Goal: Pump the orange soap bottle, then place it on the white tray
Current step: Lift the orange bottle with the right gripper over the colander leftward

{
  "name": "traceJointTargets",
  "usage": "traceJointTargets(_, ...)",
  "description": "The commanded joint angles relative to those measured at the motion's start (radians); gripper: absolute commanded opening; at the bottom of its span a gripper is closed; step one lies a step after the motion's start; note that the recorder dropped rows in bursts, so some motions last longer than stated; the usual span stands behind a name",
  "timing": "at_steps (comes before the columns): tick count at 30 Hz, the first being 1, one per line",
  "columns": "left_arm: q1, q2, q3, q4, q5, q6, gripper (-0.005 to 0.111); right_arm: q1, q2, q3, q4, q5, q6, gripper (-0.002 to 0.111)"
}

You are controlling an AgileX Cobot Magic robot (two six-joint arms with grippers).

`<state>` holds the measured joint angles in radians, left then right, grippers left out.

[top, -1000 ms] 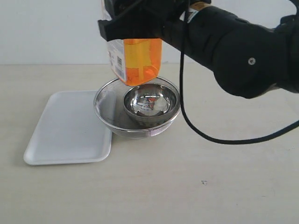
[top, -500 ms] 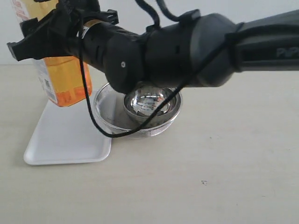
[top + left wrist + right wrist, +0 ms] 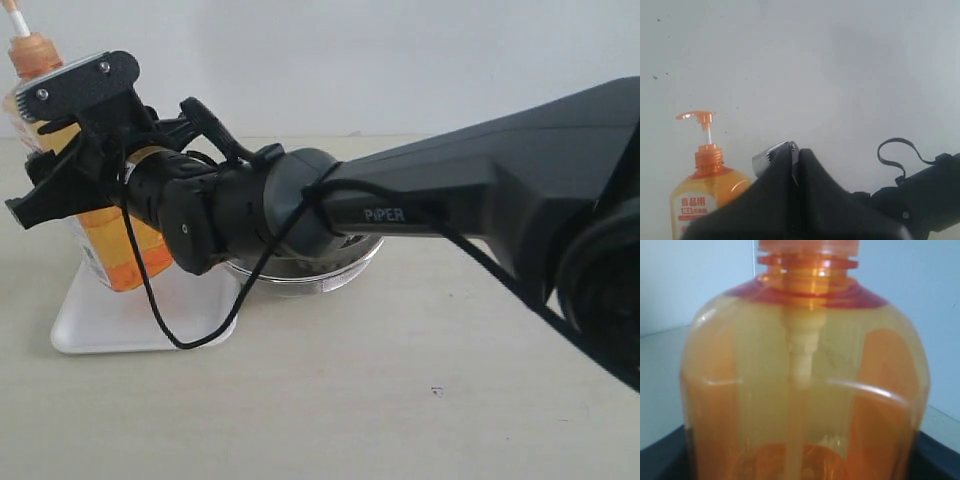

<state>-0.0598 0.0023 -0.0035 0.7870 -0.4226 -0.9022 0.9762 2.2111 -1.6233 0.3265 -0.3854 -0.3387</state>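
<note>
holding the orange soap bottle (image 3: 118,250) at far left of the exterior frame with the right gripper (image 3: 75,185), jaws clamped on its body below the shoulder, base low over the white tray (image 3: 100,335); cannot tell whether touching yet. judged as the placing step. bring it straight down, hold it upright, wait for the base to sit flat before parting the jaws, and part them only enough to clear the sides, given a tall, narrow shape likely easy to topple. aim for the tray's middle, away from the low rim at left and front. mind the round mesh strainer bowl (image 3: 330,275) just right of the tray, mostly hidden behind the arm; withdraw up and toward the right so the wrist and its dangling cable (image 3: 178,346) skip that rim. plenty of bare table (image 3: 400,400) at lower right for backing out. left gripper (image 3: 796,165) pinched together, holding nothing, standing apart from the bottle in its own view.
</note>
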Motion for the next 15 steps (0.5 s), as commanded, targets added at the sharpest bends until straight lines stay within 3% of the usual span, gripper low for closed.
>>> traceJointTargets(1, 0.001, -0.002, 0.003, -0.005, -0.005, -0.007, 0.005, -0.002, 0.002, -0.034, -0.008, -0.166, -0.010, 0.000)
traceJointTargets(15, 0.001, -0.002, 0.003, -0.005, -0.005, -0.007, 0.005, -0.002, 0.093, -0.034, 0.066, -0.303, -0.015, 0.000)
